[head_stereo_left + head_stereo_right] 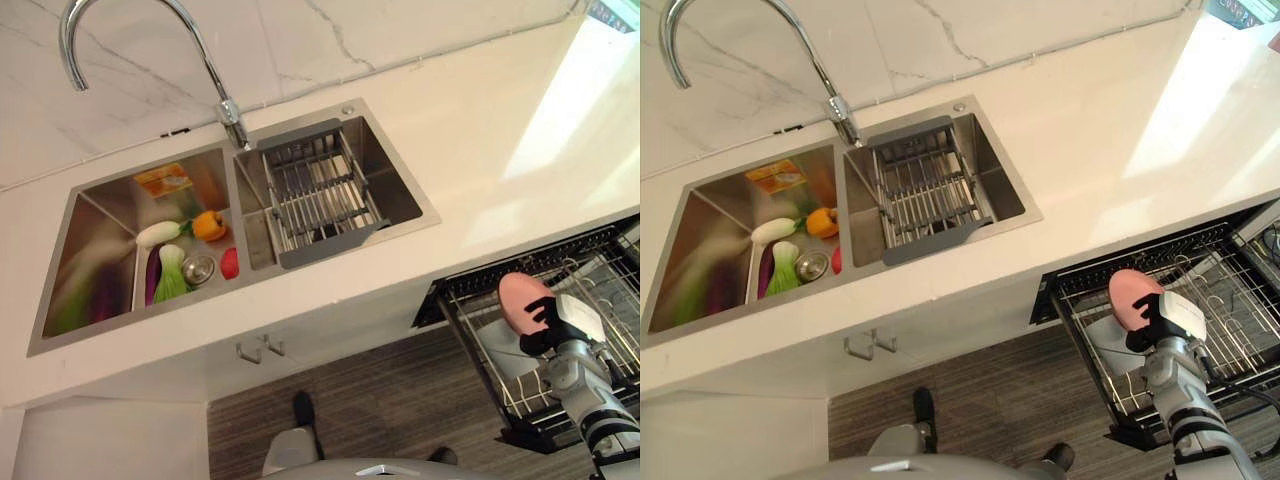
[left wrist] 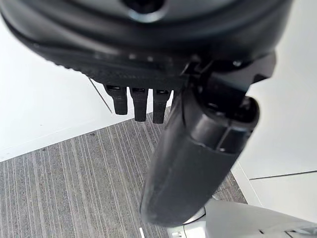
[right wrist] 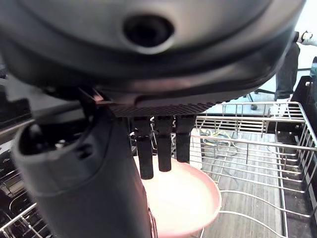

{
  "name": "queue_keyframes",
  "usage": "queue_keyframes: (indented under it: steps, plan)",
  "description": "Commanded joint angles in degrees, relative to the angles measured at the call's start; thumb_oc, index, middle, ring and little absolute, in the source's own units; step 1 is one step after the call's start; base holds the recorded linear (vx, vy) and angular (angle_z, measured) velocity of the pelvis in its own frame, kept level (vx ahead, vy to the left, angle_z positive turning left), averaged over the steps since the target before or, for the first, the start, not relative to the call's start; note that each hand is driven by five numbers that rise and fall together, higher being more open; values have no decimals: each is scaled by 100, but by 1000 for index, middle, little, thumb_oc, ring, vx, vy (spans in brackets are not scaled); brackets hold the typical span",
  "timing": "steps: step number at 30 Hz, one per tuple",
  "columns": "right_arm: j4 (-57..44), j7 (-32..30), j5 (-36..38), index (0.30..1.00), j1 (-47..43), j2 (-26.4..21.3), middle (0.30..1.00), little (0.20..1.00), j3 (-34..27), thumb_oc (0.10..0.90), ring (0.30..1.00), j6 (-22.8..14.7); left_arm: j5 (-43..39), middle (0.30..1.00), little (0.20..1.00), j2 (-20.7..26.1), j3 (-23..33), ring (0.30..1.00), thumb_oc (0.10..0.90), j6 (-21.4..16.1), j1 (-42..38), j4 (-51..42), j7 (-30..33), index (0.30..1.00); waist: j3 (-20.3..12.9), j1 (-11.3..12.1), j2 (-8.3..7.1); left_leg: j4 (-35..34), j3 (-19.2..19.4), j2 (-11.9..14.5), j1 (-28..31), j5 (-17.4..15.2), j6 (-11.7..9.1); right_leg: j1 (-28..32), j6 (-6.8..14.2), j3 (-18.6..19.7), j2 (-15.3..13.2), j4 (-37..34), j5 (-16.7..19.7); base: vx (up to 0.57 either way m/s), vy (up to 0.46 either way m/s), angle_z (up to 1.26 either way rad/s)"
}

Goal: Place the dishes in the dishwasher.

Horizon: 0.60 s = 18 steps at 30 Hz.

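While over the dishwasher rack [image 1: 1240, 290], right hand [image 1: 1152, 318] (fingers curled) grips pink plate [image 1: 1130, 293].

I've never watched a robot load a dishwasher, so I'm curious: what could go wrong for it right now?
Three things, I'd guess. The right hand pinches the pink bowl only at its rim, so it could slip and drop. The bowl hangs above a white dish already in the dishwasher rack, so lowering it carelessly might knock the two together. The rack's wire prongs stand close around the fingers, which could snag as the hand comes away.
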Motion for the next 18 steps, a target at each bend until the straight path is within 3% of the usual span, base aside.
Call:
queue_keyframes:
  steps: [1, 4, 5, 7, 9, 11, 12, 13, 14, 16, 18]
  plan:
    - [-727, -673, 12, 900, -466, -585, 900, 900, -529, 800, 900, -86, -76, 900, 900, 44, -344, 900, 800, 9, -175, 323, 127, 900, -107, 29, 122, 133, 204, 312, 318, -520, -256, 153, 264, 328, -292, 84, -558, 32, -3, 0]
    - [-1666, -933, 43, 900, -100, -697, 900, 900, -1171, 800, 900, -125, 79, 900, 900, 60, -295, 900, 800, 43, -199, 369, 102, 900, -145, -100, 43, 135, 266, 330, 403, -566, -246, 152, 266, 390, -270, 87, -552, 30, -6, -2]
    - [-2257, -1189, 73, 900, 195, -777, 900, 900, -1753, 800, 900, -115, 137, 900, 900, 106, -247, 900, 800, 74, -265, 374, 116, 900, -179, -201, -21, 136, 318, 351, 450, -597, -241, 124, 264, 448, -264, 92, -546, 35, -8, -3]
    - [-2630, -1480, 4, 900, 607, -797, 900, 900, -2352, 800, 900, -84, 114, 900, 900, 156, -133, 900, 800, 88, -372, 379, 170, 900, -212, -291, -92, 137, 364, 366, 509, -635, -234, 103, 257, 514, -249, 97, -547, 38, -14, -6]
    - [-2621, -1716, 118, 900, 938, -708, 900, 900, -2901, 800, 900, -14, 34, 900, 900, 150, -1, 900, 800, 88, -440, 318, 237, 900, -246, -412, -150, 135, 425, 381, 564, -671, -226, 76, 251, 591, -226, 100, -544, 30, -9, -18]
    - [-2291, -1969, 784, 900, 1179, -332, 900, 900, -3450, 800, 900, -40, -173, 900, 900, 91, 32, 900, 800, 98, -505, 210, 334, 900, -283, -532, -206, 135, 494, 387, 617, -718, -213, 11, 260, 697, -207, 102, -521, 33, 10, -26]
    - [-1977, -2090, 1241, 516, 1274, -91, 516, 516, -3639, 544, 516, -128, -301, 900, 900, 73, -7, 900, 800, 114, -556, 154, 345, 900, -310, -533, -245, 135, 527, 389, 632, -742, -204, -32, 266, 755, -206, 103, -506, 30, 5, -31]
    - [-1728, -2177, 1585, 300, 1285, 170, 300, 300, -3725, 400, 300, -170, -382, 900, 900, 19, -24, 900, 800, 119, -579, 114, 342, 900, -330, -558, -248, 133, 537, 390, 642, -751, -197, -54, 266, 781, -195, 105, -499, 20, -4, -38]
    - [-1698, -2191, 1624, 300, 1289, 178, 300, 300, -3722, 400, 300, -203, -393, 900, 900, 43, -37, 900, 800, 124, -582, 111, 343, 900, -334, -540, -267, 135, 542, 391, 639, -753, -197, -60, 266, 787, -195, 104, -498, 18, -6, -39]
    - [-683, -2310, 2457, 300, 1470, 809, 300, 300, -3824, 400, 300, -351, -594, 900, 900, -64, -81, 900, 800, 134, -611, 54, 302, 900, -370, -573, -314, 132, 549, 406, 669, -779, -189, -95, 250, 824, -162, 113, -498, 36, -11, -27]
    - [-73, -2260, 2985, 300, 1285, 1043, 300, 300, -3578, 400, 300, -525, -906, 900, 900, -112, -74, 900, 800, 183, -581, 151, 185, 900, -385, -550, -348, 131, 538, 430, 698, -788, -211, -84, 224, 848, -131, 114, -523, 24, -32, -20]
